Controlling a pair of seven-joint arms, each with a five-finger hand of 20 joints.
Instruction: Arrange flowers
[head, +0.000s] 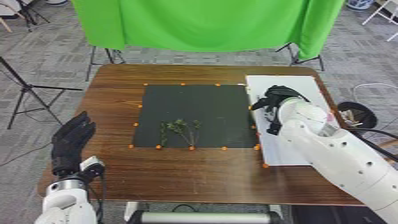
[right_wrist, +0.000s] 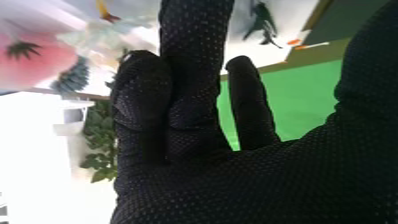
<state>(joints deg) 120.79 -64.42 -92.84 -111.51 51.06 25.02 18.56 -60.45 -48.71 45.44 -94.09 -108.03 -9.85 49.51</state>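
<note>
This was a robotics lab in a carpeted room.
2 white jointed robot arms (head: 342, 162) worked at a brown wooden table (head: 178, 172), where small orange dots (head: 192, 148) edged a dark rectangular mat (head: 191, 107). Beyond hung a bright green cloth backdrop (head: 209, 25); a black metal tripod (head: 28, 86) stood on grey patterned carpet (head: 169, 56).

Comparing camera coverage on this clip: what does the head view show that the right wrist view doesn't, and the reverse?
Head view: the left robot hand, thin green sprigs lying together, a black tripod and a bin.

Right wrist view: a pale flower and a leafy stem in close-up.

Both: the right robot hand and the green cloth. Whether they share the pink bloom, I cannot tell.
</note>
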